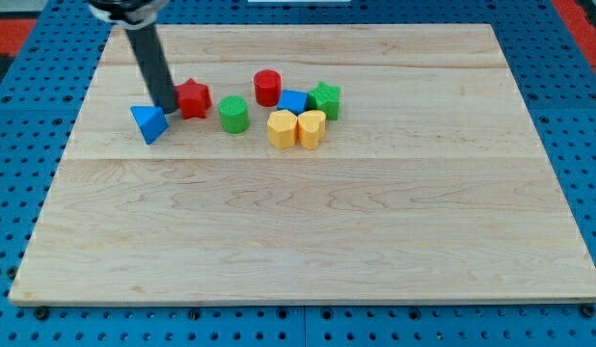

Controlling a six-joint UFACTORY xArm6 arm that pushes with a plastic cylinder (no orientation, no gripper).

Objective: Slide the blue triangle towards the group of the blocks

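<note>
Resting on the board, my tip (168, 104) sits in the narrow gap between the blue triangle (149, 123) and the red star (193, 98), touching or nearly touching both; I cannot tell which. It is a bare rod, so there is nothing to open or close, and it holds nothing.

Nearest the view's bottom the wooden board (298, 241) is bare. Further up, the blue triangle lies at the view's left, just below and left of my tip. The group starts right beside it: the red star, then a green cylinder (233, 114), with the yellow hexagon (282, 128) and yellow heart-like block (311, 128) touching each other to the right. Behind those stand a red cylinder (267, 88), a blue cube (292, 101) and a green star (325, 99), packed close.

As I judge it, my tip is on the wrong side for the push: it stands between the triangle and the group. I would want to bring it round to the triangle's left face, passing above or below without clipping a corner, then push rightward through the middle of that face. An off-centre contact would likely spin the triangle instead of sliding it. A short, slow push should do, since the red star is already near; going further risks scattering the cluster.
</note>
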